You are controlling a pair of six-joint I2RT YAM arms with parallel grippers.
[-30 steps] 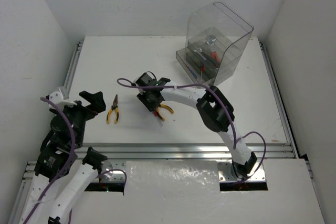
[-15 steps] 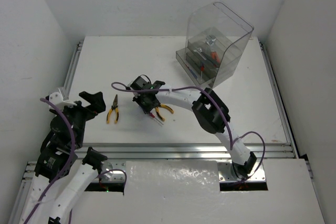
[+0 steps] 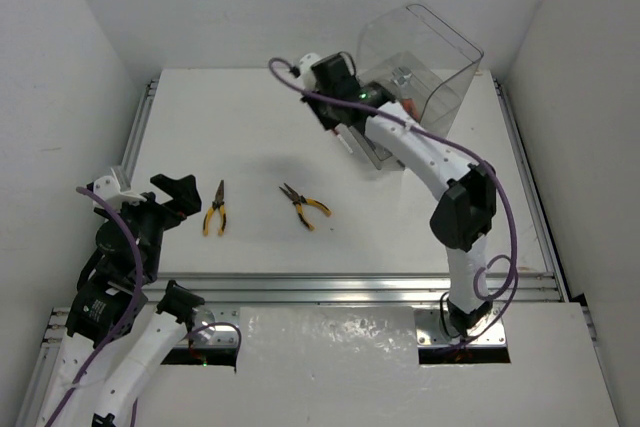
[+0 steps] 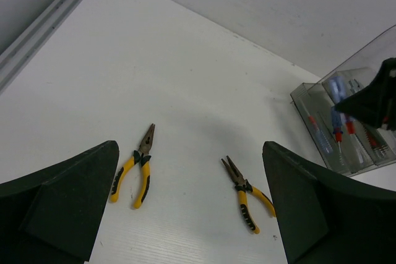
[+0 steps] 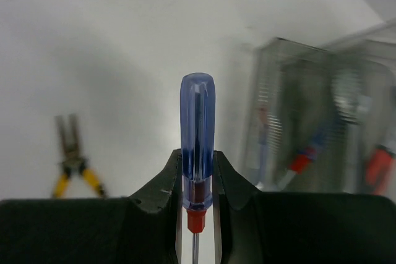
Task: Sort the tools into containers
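My right gripper [image 3: 338, 112] is shut on a blue-handled screwdriver [image 5: 197, 133], its handle pointing away from the wrist. It is raised just left of the grey-tinted trays [image 3: 372, 143] that sit in the tall clear box [image 3: 425, 62]. The trays [image 5: 312, 134] hold red- and blue-handled tools, blurred in the right wrist view. Two yellow-handled pliers lie on the table, one on the left [image 3: 215, 210] and one in the middle [image 3: 305, 206]. My left gripper [image 3: 178, 197] is open and empty, left of the left pliers [image 4: 137, 164]. The middle pliers [image 4: 248, 193] also show in the left wrist view.
The white table [image 3: 250, 117] has metal rails along its left and front edges [image 3: 350, 287]. White walls close in on three sides. The box's curved cover [image 3: 440, 32] stands open above the trays.
My right gripper has risen from beside the middle pliers and moved far back and right to the trays, carrying the blue-handled screwdriver. The left arm and both pliers have not moved.
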